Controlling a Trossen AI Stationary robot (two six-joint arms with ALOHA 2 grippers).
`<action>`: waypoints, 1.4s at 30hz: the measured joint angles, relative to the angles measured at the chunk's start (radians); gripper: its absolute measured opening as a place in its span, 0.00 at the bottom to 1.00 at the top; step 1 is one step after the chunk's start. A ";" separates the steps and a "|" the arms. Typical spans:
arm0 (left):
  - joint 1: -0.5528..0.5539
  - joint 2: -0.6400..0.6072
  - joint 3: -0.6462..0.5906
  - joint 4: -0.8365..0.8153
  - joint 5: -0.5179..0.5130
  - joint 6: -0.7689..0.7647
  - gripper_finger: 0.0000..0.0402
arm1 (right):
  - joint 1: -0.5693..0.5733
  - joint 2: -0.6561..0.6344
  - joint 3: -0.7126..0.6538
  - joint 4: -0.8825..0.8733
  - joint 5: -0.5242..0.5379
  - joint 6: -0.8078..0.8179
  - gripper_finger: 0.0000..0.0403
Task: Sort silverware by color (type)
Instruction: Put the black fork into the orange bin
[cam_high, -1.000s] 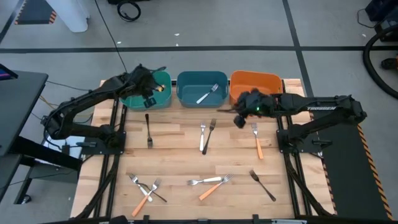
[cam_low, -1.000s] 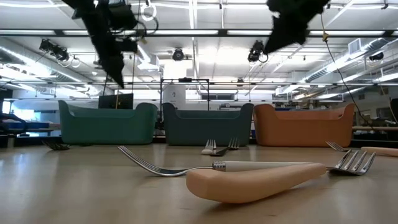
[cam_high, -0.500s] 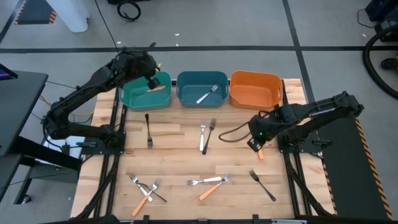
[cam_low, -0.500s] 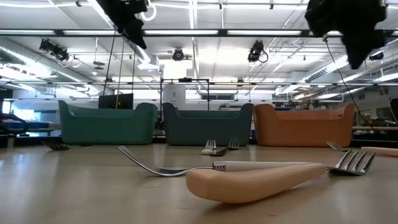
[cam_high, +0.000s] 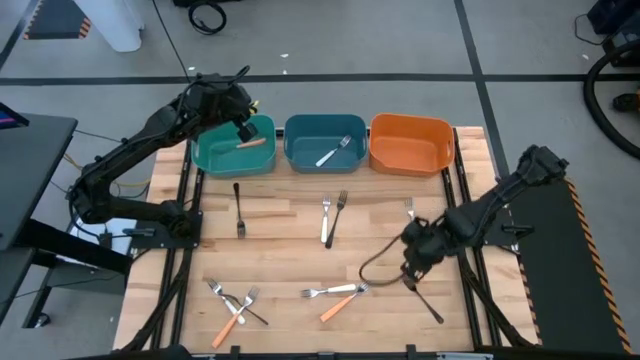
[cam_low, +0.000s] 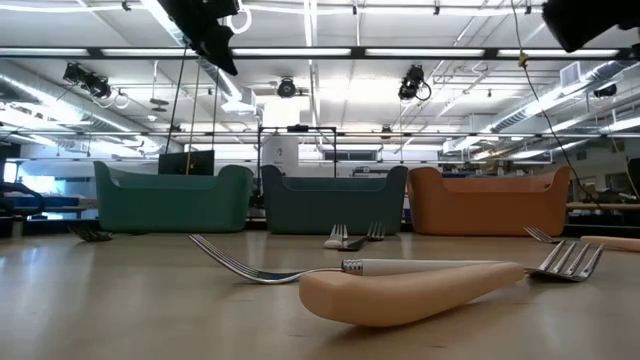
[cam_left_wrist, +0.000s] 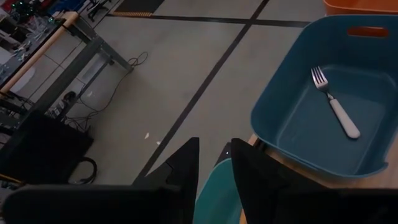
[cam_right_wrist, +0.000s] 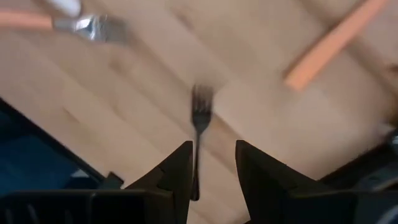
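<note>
Forks lie scattered on the wooden table (cam_high: 280, 250). My right gripper (cam_high: 412, 262) points down, open, over a black fork (cam_high: 424, 299). In the right wrist view that fork (cam_right_wrist: 199, 115) lies flat, and its handle runs in between my open fingers (cam_right_wrist: 213, 152) without touching them. My left gripper (cam_high: 240, 112) hangs open and holds nothing above the far rim of the green bin (cam_high: 215, 158); in its wrist view the gap (cam_left_wrist: 214, 163) shows only the bin's rim. An orange-handled fork (cam_high: 251, 142) lies in the green bin, and a silver-headed fork (cam_left_wrist: 334, 102) lies in the blue bin (cam_high: 300, 150).
The orange bin (cam_high: 410, 150) stands at the far right. On the table lie a black fork (cam_high: 238, 208), a white-handled silver fork beside another black fork, an orange-handled fork (cam_high: 410, 210), a crossed pile (cam_high: 235, 303) at the near left and two forks (cam_high: 340, 293) at the near middle.
My right gripper has swung from the orange bin toward the table's near edge, sunk, and tipped to point down over the black fork. My left gripper has risen out of the green bin, where the orange-handled fork stays lying.
</note>
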 joint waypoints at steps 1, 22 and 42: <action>0.000 0.000 0.000 0.000 0.000 0.000 0.26 | 0.018 0.021 0.000 0.019 -0.004 0.001 0.32; -0.017 0.000 0.000 0.027 0.000 0.002 0.26 | 0.202 0.388 0.000 0.176 -0.066 0.213 0.32; -0.017 0.000 -0.001 0.051 0.023 0.002 0.26 | 0.227 0.453 -0.093 0.379 -0.062 0.321 0.32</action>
